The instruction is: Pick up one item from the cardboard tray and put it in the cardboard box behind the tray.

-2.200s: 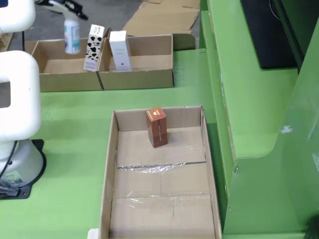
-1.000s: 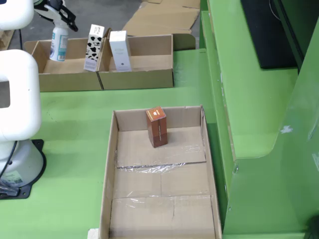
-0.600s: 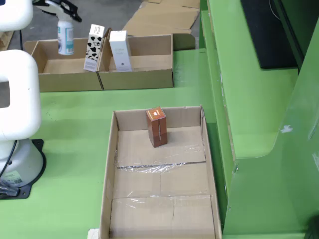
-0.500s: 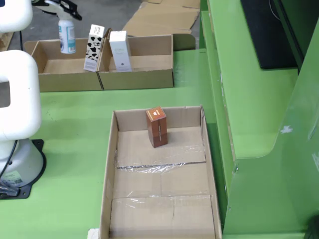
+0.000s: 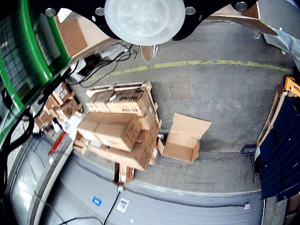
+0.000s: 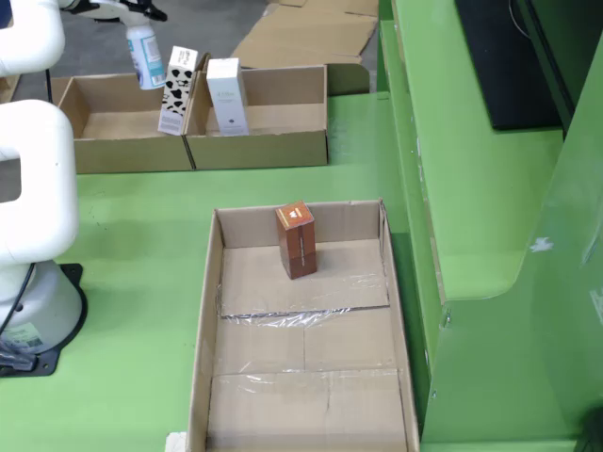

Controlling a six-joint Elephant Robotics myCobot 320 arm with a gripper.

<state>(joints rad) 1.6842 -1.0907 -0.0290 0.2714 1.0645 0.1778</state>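
In the view from the side, a long cardboard tray (image 6: 215, 311) lies in front with one brown carton (image 6: 297, 240) standing near its far end. Behind it sit two cardboard boxes side by side, the left box (image 6: 104, 155) and the right box (image 6: 283, 146). A cow-patterned carton (image 6: 177, 89) and a white carton (image 6: 226, 94) stand where they meet. My gripper (image 6: 139, 21) is at the top left, shut on a white bottle with a blue label (image 6: 144, 56), which hangs slightly tilted over the left box. The view that rides on the gripper shows only its black fingers and the round white end of the bottle among these.
The arm's white body (image 6: 33, 179) and base (image 6: 38, 311) fill the left of the side view. A raised green ledge (image 6: 471, 188) runs along the right. The view on the gripper shows the bottle's round white end (image 5: 144, 18), stacked cartons on a pallet (image 5: 119, 124) and an open box (image 5: 183, 138).
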